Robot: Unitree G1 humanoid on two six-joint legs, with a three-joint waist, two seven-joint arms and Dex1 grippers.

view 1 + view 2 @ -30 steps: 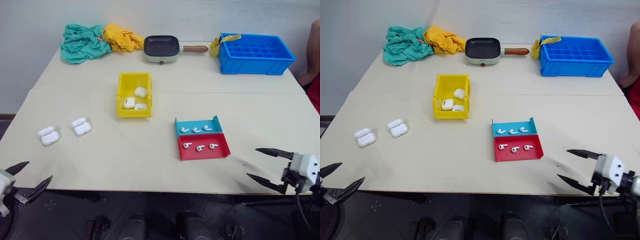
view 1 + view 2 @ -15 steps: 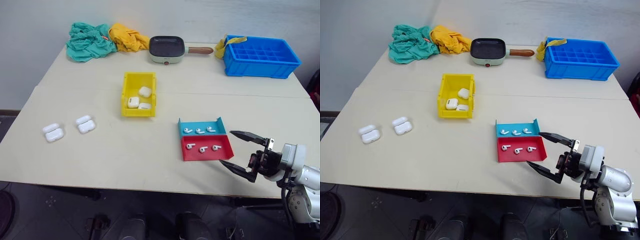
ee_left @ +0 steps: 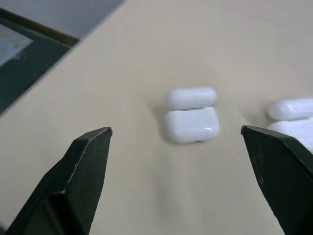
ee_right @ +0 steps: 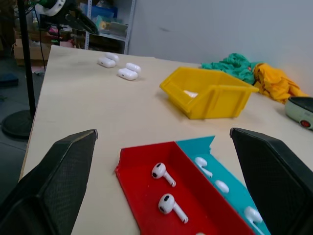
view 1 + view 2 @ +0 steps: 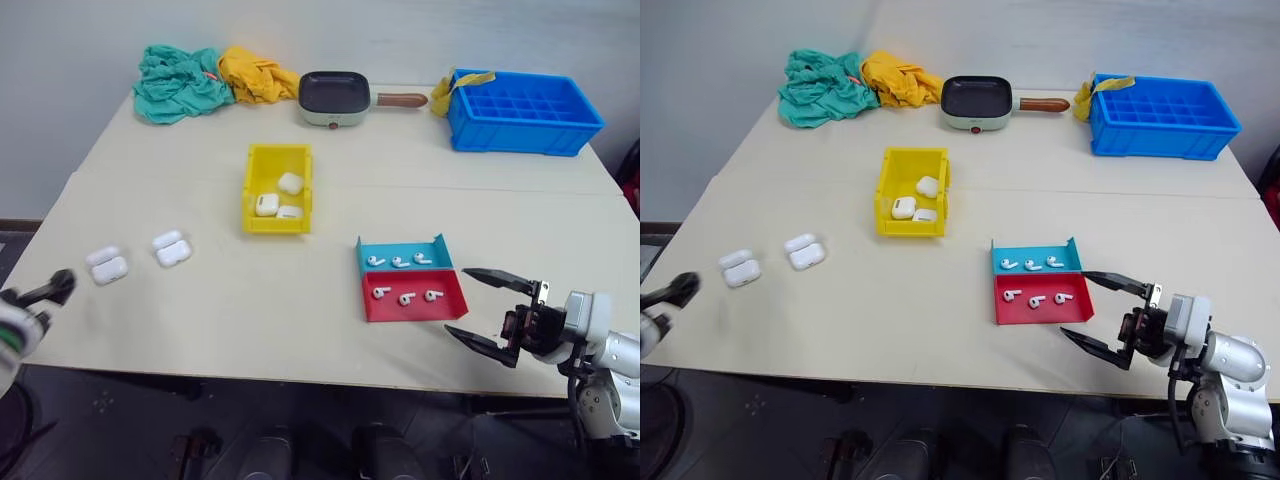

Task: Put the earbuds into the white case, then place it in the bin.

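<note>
Both arms have come in over the last second: from the head camera, the right gripper (image 5: 490, 310) has swung left from over the table's front-right part to hang over the table top beside the red tray (image 5: 414, 295), fingers spread wide and empty, while the left gripper (image 5: 45, 292) has come up at the front-left corner, close to the nearest of the white cases (image 5: 108, 267). Six earbuds (image 5: 405, 297) lie waiting, three in the red tray and three in the teal tray (image 5: 403, 254) behind it, and the yellow bin (image 5: 276, 188) sits mid-table with three cases already inside. Over to the left wrist camera: its black fingers (image 3: 80, 176) stand well apart with nothing between them, and an open white case (image 3: 190, 116) lies dead ahead on the bare table, a second one just beside it. Right wrist camera now: jaws wide, framing the red tray, two earbuds (image 4: 163, 173) lying loose near its front lip. I'd call this the reach, with nothing picked up yet. Next, the right hand needs to drop low and pinch one tiny earbud by its stem, while the left settles squarely around the case without knocking its neighbour.
</note>
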